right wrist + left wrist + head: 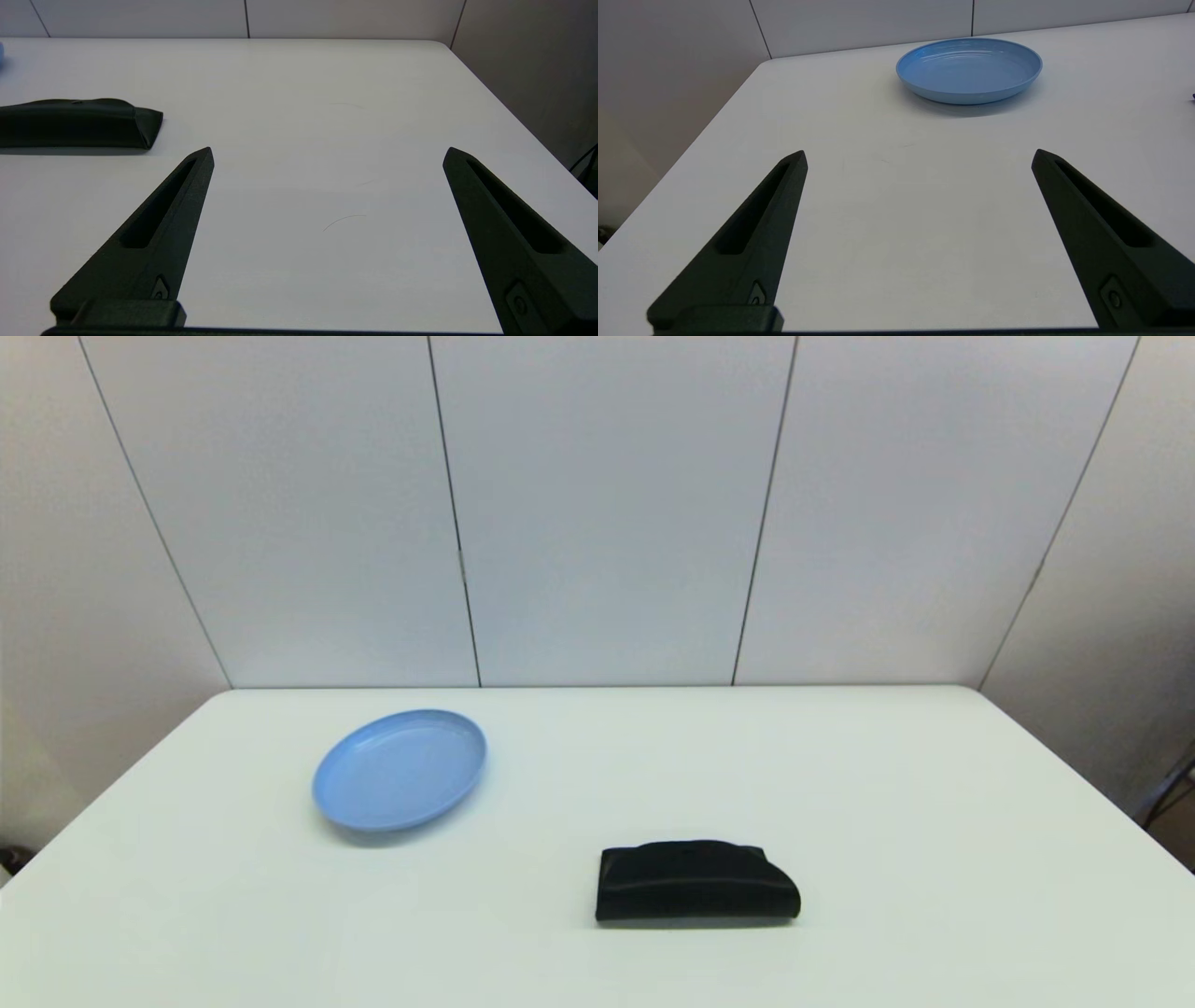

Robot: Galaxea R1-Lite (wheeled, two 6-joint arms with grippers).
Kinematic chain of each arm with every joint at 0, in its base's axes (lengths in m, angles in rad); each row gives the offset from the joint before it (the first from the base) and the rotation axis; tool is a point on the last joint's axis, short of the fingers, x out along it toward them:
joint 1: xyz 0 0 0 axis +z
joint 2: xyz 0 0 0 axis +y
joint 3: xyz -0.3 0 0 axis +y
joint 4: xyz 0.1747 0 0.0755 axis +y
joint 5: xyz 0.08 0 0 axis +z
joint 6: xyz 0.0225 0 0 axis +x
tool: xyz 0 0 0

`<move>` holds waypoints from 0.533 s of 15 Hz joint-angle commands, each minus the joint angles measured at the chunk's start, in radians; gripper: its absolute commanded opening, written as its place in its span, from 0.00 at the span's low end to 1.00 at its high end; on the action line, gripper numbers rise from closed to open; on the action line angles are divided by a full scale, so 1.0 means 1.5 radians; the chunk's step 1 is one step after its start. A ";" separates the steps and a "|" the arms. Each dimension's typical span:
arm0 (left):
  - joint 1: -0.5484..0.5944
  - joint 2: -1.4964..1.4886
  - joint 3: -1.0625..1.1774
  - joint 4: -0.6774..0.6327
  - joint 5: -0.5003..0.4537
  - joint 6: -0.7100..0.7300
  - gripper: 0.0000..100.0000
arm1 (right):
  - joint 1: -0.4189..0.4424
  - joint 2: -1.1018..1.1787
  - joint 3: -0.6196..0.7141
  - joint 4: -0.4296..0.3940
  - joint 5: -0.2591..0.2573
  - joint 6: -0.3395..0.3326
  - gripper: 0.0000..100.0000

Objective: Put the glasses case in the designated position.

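Nearest the robot, both arms sit parked low at the table's point(934, 784) near edge, out of the head view. The left gripper point(920, 156) and right gripper point(327, 154) each have fingers spread wide, holding nothing. A bit further out, the glasses case point(697, 882) lies flat, right of center. Farthest back on the left sits the blue plate point(400, 769), well apart from the case.

Lab: bare white table point(840, 784), plain panel walls point(607, 504).
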 commanded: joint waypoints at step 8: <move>0.000 0.001 0.000 0.000 0.000 0.001 1.00 | 0.000 0.000 0.000 0.000 0.000 0.000 1.00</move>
